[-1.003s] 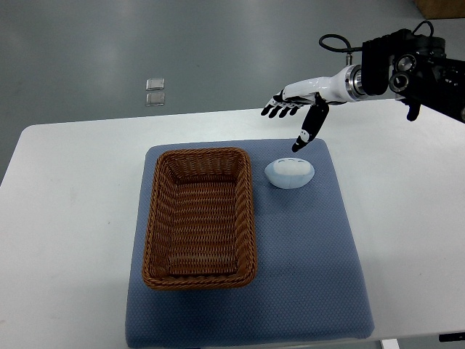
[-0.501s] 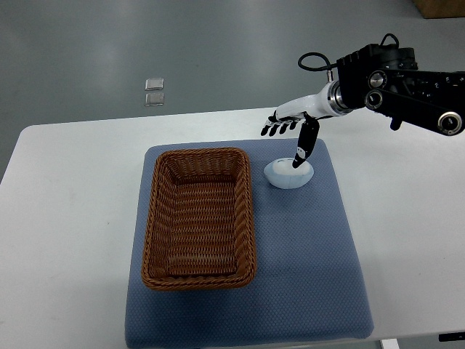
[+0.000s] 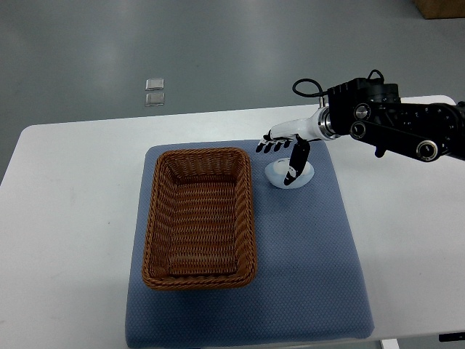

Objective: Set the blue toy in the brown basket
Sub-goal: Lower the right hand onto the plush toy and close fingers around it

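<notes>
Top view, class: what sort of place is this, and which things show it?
Probably a robotics lab or test room: a plain white table on a bare grey floor, a staged blue mat with a brown basket, and a robot's right hand over a blue toy.

A white worktop (image 3: pixel 80 218) carries a blue mat (image 3: pixel 305 276). On the mat's left part sits a brown basket (image 3: pixel 200 280), rectangular and woven. Just right of the basket's far right corner lies the pale blue toy (image 3: pixel 277 174), resting on the mat outside the basket. The right hand (image 3: pixel 285 149) reaches in from the right edge over the toy, its dark fingers (image 3: pixel 267 146) stretched out flat toward the left and its thumb pointing down onto the toy's top. On the grey floor beyond the worktop lie two small clear squares (image 3: pixel 154 92).
</notes>
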Controlling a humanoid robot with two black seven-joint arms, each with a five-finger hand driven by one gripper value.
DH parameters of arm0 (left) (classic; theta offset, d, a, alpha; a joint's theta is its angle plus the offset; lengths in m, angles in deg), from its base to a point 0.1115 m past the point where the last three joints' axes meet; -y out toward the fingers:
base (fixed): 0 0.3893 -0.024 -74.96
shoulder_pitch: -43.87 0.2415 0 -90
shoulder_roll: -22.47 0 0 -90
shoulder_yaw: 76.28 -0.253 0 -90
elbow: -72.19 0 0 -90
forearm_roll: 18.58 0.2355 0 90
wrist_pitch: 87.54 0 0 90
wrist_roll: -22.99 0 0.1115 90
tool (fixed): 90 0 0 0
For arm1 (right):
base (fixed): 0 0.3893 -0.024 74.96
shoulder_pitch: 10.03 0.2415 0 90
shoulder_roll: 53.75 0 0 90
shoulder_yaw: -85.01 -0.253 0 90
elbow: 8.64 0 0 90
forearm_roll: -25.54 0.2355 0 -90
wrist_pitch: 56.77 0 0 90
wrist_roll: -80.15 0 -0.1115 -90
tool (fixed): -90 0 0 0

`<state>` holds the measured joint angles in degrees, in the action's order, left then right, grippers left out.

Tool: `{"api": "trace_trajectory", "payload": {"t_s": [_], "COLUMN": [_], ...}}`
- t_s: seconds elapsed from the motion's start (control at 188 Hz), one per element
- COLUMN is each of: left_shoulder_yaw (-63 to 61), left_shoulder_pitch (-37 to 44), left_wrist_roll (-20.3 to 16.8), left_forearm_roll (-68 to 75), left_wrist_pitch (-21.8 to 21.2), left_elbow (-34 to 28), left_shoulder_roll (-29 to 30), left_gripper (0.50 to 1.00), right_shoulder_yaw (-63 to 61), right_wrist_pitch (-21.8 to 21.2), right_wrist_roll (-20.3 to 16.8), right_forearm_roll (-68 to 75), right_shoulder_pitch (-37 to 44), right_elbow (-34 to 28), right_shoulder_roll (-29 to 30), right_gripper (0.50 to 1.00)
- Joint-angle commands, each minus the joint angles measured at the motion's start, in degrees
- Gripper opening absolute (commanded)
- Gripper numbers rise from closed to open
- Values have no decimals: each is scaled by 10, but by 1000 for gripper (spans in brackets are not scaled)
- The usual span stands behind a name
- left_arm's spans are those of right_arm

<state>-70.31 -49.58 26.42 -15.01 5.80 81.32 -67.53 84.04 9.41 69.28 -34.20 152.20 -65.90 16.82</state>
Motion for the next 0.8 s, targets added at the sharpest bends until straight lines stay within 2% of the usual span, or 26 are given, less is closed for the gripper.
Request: {"api": "trace_trajectory", "payload": {"t_s": [0.0,0.288,0.411,0.523,0.555,0.56,0.581,0.645,0.795], "left_shoulder_yaw": [0,-1,-1,-1,0,0,0,1,1], "left_shoulder_pitch": [0,0,0,0,0,-1,0,0,0], "left_wrist_roll": [0,0,0,0,0,0,0,0,0], "left_forearm_roll": [-1,0,0,0,0,0,0,-1,0], "left_wrist_pitch": [0,0,0,0,0,0,0,0,0], "left_elbow": [-1,0,2,1,1,0,0,-1,-1], "left_shoulder_roll": [0,0,0,0,0,0,0,0,0], "left_gripper": [1000,1000,1000,1000,1000,1000,1000,1000,1000], "right_shoulder_yaw": [1,1,1,1,1,1,1,0,-8], "right_wrist_pitch": [6,34,42,47,48,49,52,55,56], "right_wrist_roll": [2,14,15,25,27,28,28,29,40], "right_forearm_roll": [-10,-39,-39,-51,-57,-58,-61,-64,-60], "right_shoulder_pitch": [-11,-46,-53,-58,-60,-60,-60,-60,-53], "right_elbow": [10,25,30,31,31,31,31,31,28], "right_shoulder_roll": [5,8,16,18,18,18,18,18,9], "right_gripper": [905,891,856,744,695,670,629,556,513]}}
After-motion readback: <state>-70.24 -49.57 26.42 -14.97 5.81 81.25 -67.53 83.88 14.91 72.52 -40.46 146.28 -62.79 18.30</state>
